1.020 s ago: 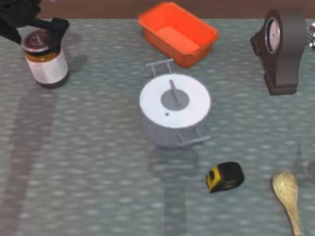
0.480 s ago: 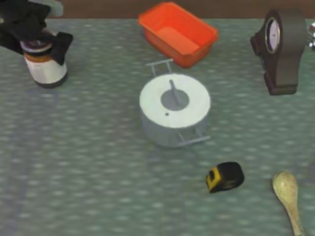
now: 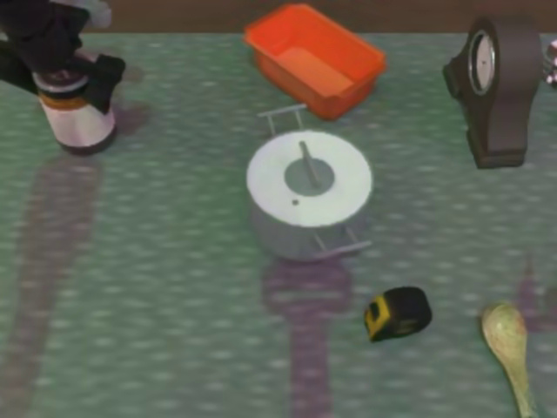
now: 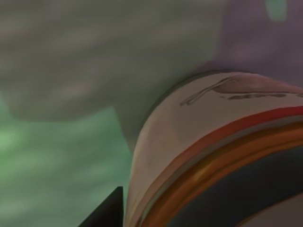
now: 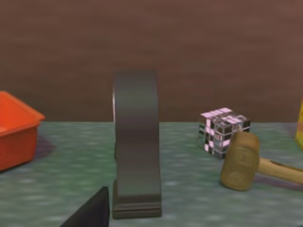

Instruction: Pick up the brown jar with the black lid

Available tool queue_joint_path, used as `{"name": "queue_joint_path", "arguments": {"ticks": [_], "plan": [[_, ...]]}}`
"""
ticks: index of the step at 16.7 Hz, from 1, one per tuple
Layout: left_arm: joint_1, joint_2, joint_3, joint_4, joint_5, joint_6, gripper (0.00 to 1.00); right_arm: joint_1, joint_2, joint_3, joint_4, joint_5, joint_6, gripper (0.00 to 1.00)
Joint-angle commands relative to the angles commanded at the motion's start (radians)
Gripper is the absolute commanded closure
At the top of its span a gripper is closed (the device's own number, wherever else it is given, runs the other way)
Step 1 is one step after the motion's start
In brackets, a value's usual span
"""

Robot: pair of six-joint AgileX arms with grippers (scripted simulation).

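Note:
The brown jar (image 3: 77, 122) stands upright at the table's far left corner, showing its white label and amber band. My left gripper (image 3: 61, 68) sits over its top. The black fingers (image 3: 106, 74) press on either side just under the black lid (image 3: 59, 84), which is mostly covered. The left wrist view is filled by the jar's label (image 4: 189, 137) and the dark lid edge (image 4: 246, 198), with one finger (image 4: 106, 213) against the label. My right gripper stays parked off the table's right side, and one open finger (image 5: 94, 213) shows in its own view.
A big white pot (image 3: 309, 187) with wire handles stands mid-table, with an orange bin (image 3: 315, 57) behind it. A dark clock (image 3: 492, 87) is at the far right. A tape measure (image 3: 398, 313) and spoon (image 3: 509, 344) lie near right. A cube (image 5: 222, 132) and mallet (image 5: 241, 161) lie beyond the clock.
My left gripper has come down over the jar's lid, which was visible a second ago, and its fingers have closed in on the jar. The jar stays on the table.

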Motion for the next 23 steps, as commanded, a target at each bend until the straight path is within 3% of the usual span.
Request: {"name": "queue_joint_path", "arguments": {"ticks": [5,6,16,23], "plan": [[0.0,0.0,0.0,0.0,0.0,0.0,0.98,0.0,0.0,0.0,0.0,0.0,0.0,0.0],[0.0,0.0,0.0,0.0,0.0,0.0,1.0,0.0,0.0,0.0,0.0,0.0,0.0,0.0],[0.002,-0.015,-0.015,0.0,-0.001,0.0,1.0,0.0,0.0,0.0,0.0,0.0,0.0,0.0],[0.012,-0.351,-0.348,0.005,-0.007,0.0,1.0,0.0,0.0,0.0,0.0,0.0,0.0,0.0]]}}
